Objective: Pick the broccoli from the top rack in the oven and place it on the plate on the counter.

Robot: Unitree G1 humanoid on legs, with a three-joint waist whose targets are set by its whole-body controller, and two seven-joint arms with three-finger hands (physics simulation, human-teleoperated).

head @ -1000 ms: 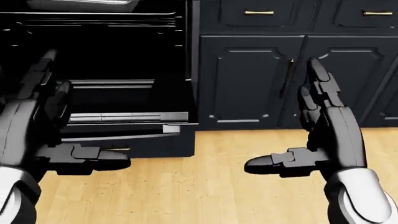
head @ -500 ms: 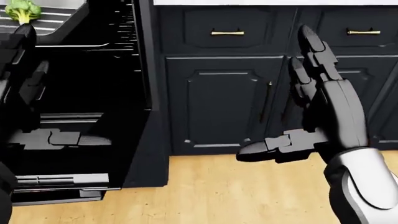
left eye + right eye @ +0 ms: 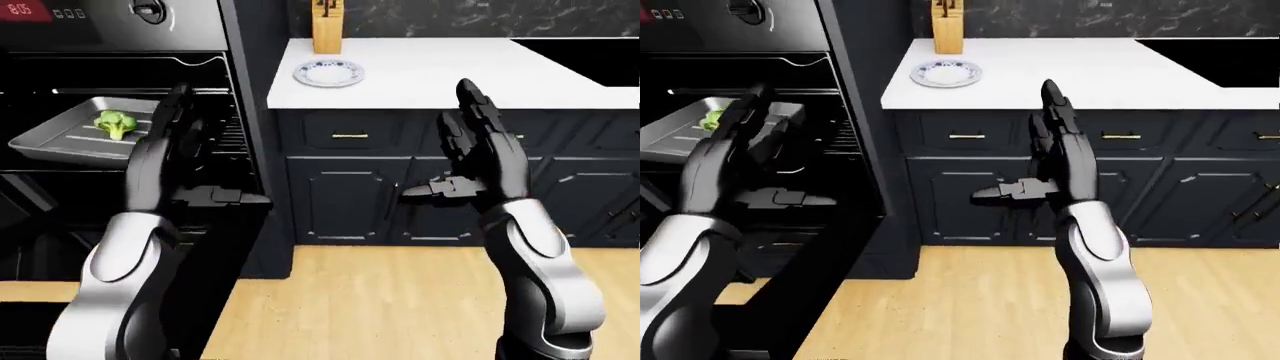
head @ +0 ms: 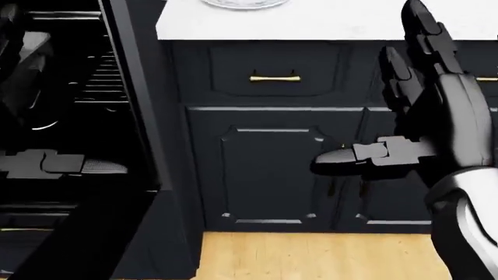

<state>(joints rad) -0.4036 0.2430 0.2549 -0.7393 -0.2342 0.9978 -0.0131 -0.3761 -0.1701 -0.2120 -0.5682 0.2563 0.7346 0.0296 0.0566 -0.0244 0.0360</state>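
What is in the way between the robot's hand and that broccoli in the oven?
Nothing visible. The oven is open, and the broccoli lies uncovered on its tray, just left of the raised, open left hand in the left-eye view.

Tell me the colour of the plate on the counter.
White with a faint bluish pattern on it; the plate shows best in the left-eye view.

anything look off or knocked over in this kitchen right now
Nothing stands out. The broccoli sits on a metal tray on the top rack of the open oven, the plate lies flat and empty on the white counter, and the knife block stands upright beside it. Both the left hand and right hand are open and empty.
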